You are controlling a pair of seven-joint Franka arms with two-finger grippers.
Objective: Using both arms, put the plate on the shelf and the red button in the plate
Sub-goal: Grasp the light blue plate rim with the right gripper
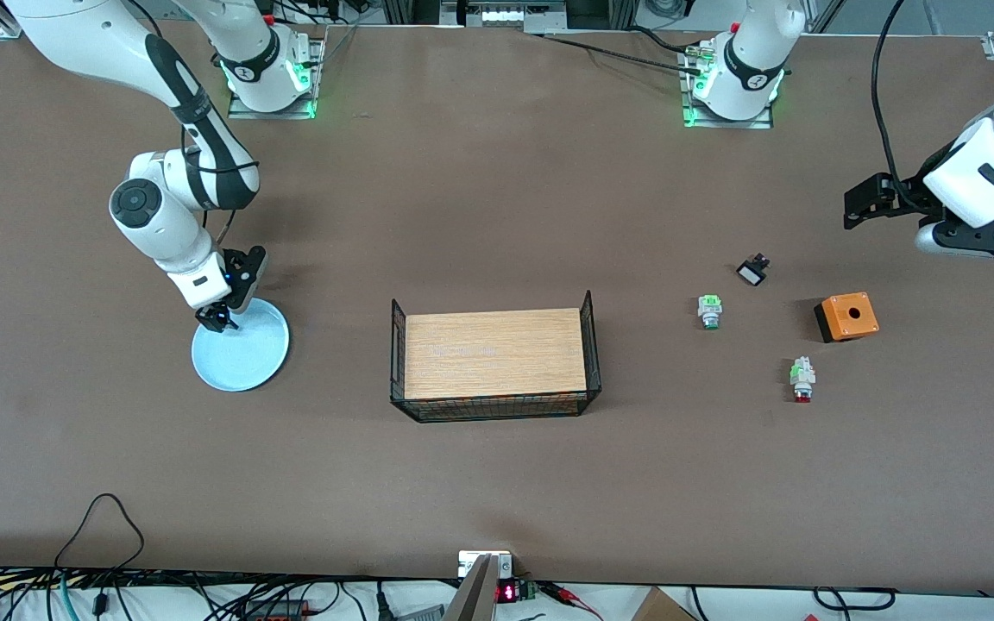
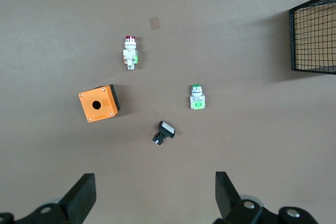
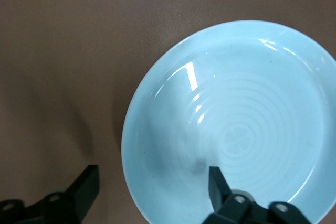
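Note:
The pale light-blue plate lies on the table toward the right arm's end. My right gripper is open and low over the plate's rim. In the right wrist view my right gripper straddles that rim, one finger over the plate and one over bare table. The red button lies on its side toward the left arm's end. My left gripper is open, empty and high over the table. In the left wrist view my left gripper is well clear of the red button.
A wire basket with a wooden board stands mid-table. Near the red button lie a green-capped switch, an orange box with a hole and a small black switch. Cables run along the table's front edge.

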